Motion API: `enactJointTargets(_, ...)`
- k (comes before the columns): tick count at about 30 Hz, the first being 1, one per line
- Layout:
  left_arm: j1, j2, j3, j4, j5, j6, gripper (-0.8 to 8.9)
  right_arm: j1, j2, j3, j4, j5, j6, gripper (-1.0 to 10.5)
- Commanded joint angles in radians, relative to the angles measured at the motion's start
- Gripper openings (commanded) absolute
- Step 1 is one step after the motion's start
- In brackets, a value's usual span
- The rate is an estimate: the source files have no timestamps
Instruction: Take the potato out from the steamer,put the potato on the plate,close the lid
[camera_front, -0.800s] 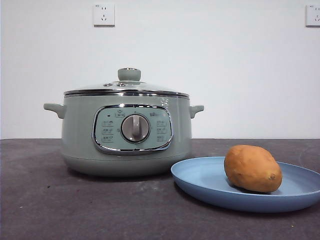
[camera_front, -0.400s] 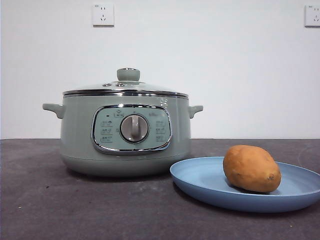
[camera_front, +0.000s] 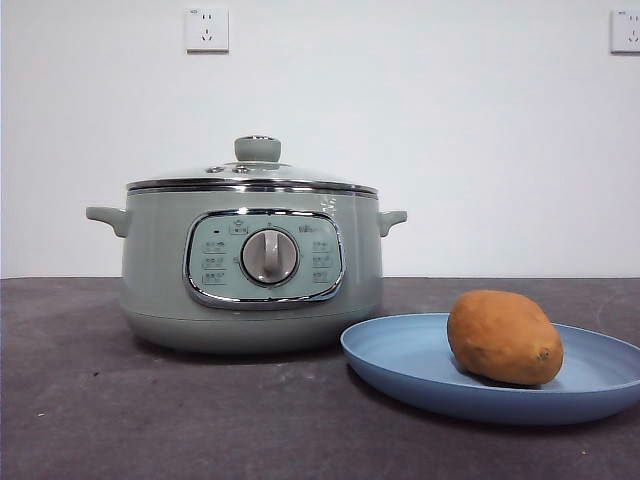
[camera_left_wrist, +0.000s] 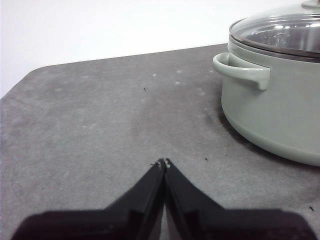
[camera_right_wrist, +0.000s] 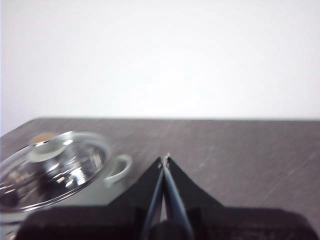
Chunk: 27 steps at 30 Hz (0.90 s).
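The sage-green steamer (camera_front: 250, 265) stands on the dark table with its glass lid (camera_front: 255, 172) shut on it. The orange-brown potato (camera_front: 504, 337) lies on the light-blue plate (camera_front: 420, 365) to the steamer's right. Neither gripper shows in the front view. My left gripper (camera_left_wrist: 164, 162) is shut and empty over bare table, apart from the steamer (camera_left_wrist: 280, 100) and its side handle (camera_left_wrist: 242, 72). My right gripper (camera_right_wrist: 165, 159) is shut and empty, held above the table beside the lid (camera_right_wrist: 50, 167) and a handle (camera_right_wrist: 117, 170).
The table (camera_front: 150, 420) is dark grey and speckled. Two wall sockets (camera_front: 206, 30) sit high on the white wall behind. The table's rounded far corner (camera_left_wrist: 30, 75) shows in the left wrist view.
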<state>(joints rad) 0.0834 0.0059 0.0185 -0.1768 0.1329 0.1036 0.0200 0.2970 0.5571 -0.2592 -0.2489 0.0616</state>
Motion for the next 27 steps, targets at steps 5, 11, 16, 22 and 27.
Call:
enactJointTargets(5, 0.004, -0.004, -0.015, 0.000, -0.001, -0.007, -0.03, -0.020, -0.137, -0.285, 0.174, 0.133, 0.002, 0.0)
enactJointTargets(11, 0.004, -0.004, -0.015, 0.000, -0.001, -0.007, -0.03, -0.020, -0.240, -0.438, 0.192, 0.178, 0.020, 0.0)
enactJointTargets(16, 0.004, -0.004, -0.015, 0.000, -0.001, -0.007, -0.03, -0.020, -0.285, -0.504, 0.191, 0.177, 0.027, 0.0)
enactJointTargets(22, 0.004, -0.004, -0.015, 0.000, -0.001, -0.007, -0.03, -0.020, -0.296, -0.550, 0.188, 0.177, 0.029, 0.0)
enactJointTargets(27, 0.004, -0.004, -0.015, 0.000, -0.001, -0.007, -0.03, -0.020, -0.296, -0.550, 0.123, 0.177, 0.027, 0.0)
